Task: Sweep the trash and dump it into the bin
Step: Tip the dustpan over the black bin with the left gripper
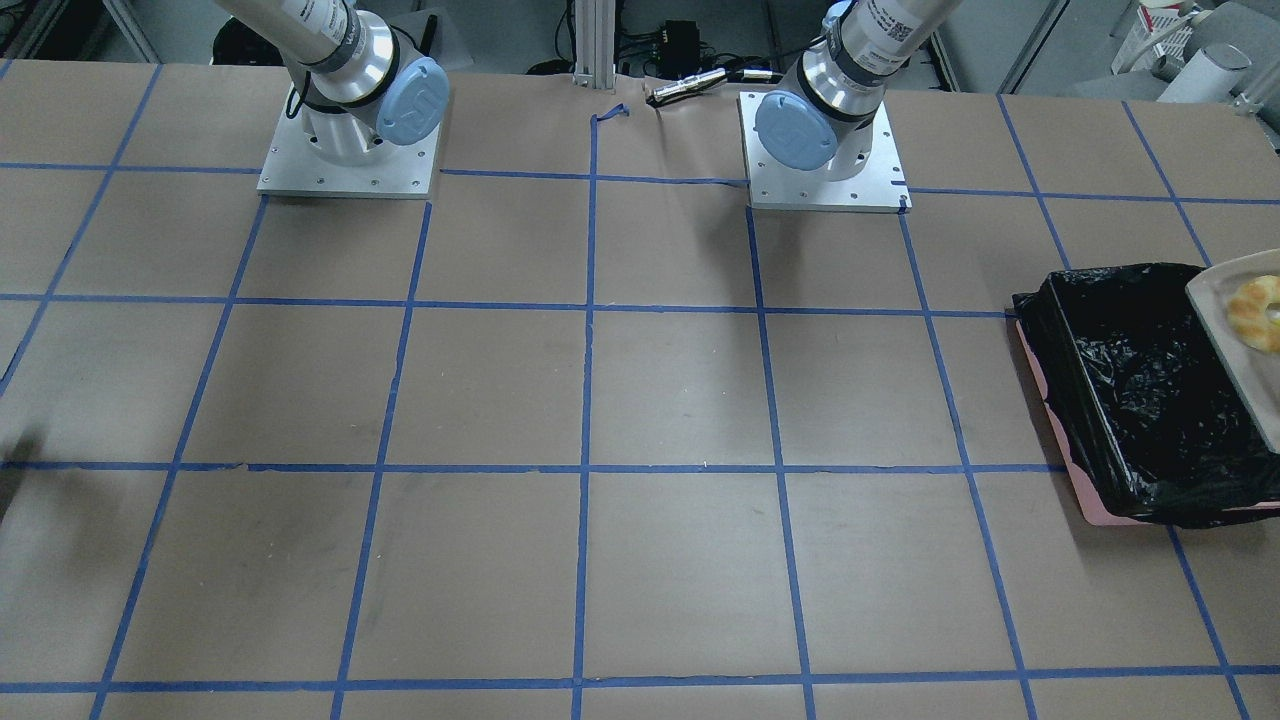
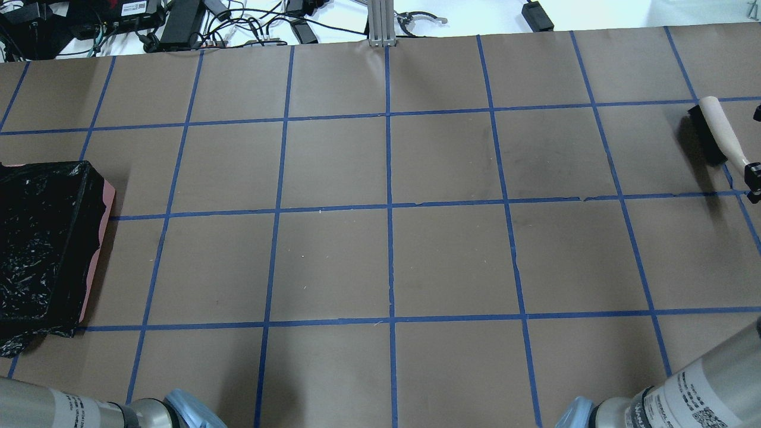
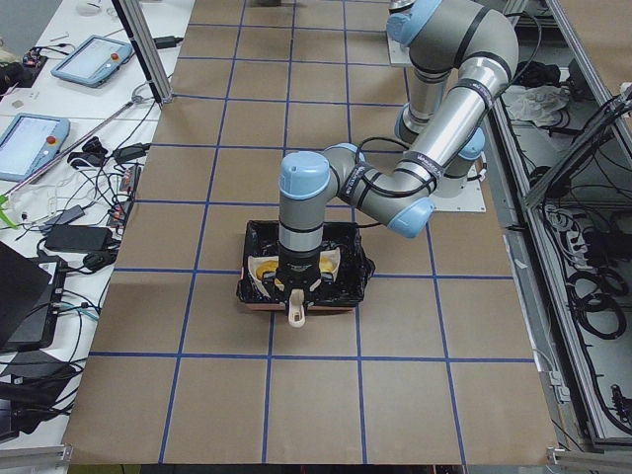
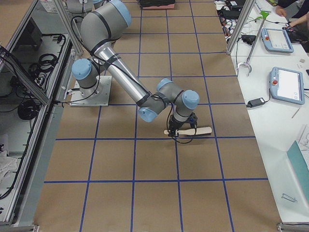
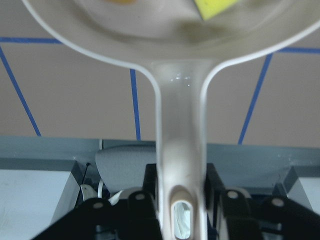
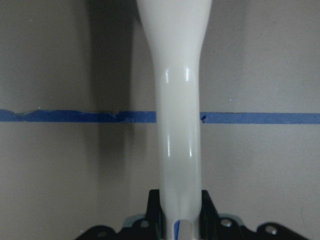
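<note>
The pink bin with its black bag stands at the table's left end; it also shows in the overhead view. My left gripper is shut on the handle of the off-white dustpan and holds the pan over the bin. The croissant-like bread and the yellow sponge piece lie in the pan. A brownish bit shows at the pan's top edge. My right gripper is shut on the pale handle of a black-bristled brush at the table's right end.
The brown paper table carries a blue tape grid. The two arm bases stand on metal plates at the robot's edge. Cables and power boxes lie beyond the far edge.
</note>
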Tool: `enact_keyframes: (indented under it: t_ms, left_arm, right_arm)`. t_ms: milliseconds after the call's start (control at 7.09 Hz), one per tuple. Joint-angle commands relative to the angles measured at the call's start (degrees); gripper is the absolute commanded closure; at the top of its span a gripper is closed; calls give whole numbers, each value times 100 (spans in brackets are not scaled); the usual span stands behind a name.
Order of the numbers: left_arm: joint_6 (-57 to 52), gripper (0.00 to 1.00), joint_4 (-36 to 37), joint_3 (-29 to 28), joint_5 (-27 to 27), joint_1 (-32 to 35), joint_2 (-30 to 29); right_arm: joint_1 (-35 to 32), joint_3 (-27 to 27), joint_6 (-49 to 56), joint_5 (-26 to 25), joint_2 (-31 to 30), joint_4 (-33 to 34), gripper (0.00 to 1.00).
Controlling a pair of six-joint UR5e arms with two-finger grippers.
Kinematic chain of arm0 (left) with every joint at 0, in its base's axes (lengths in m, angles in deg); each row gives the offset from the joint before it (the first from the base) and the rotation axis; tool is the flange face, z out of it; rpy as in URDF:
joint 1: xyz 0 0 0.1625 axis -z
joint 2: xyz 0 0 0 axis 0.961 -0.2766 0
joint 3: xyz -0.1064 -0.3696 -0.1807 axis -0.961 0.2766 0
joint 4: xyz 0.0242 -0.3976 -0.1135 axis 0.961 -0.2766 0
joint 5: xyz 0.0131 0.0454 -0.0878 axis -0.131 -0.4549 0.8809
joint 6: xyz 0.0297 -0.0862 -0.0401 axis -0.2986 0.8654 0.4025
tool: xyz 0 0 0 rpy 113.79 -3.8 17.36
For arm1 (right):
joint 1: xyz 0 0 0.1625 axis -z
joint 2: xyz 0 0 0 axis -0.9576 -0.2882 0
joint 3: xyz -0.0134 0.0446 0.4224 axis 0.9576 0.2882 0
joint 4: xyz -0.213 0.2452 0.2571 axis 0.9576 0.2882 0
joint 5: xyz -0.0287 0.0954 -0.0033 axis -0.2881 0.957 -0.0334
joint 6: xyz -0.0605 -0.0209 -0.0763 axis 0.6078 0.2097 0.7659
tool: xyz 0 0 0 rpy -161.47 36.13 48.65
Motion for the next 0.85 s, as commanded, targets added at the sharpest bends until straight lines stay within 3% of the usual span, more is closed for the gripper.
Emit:
enact_keyframes:
  t_ms: [0,282,706]
  left_arm:
    - [-115,100,182,89,-450,297,127]
    - [-123,100,470,222,-695,316,180]
    - [-150,100,868,231,-1189,368,145]
  right_arm:
    - [0,2,7,-5,10,-20,99]
    - [0,-7,24,-5,10,-37,78]
    - [0,-15,33,-14,10,-38,64]
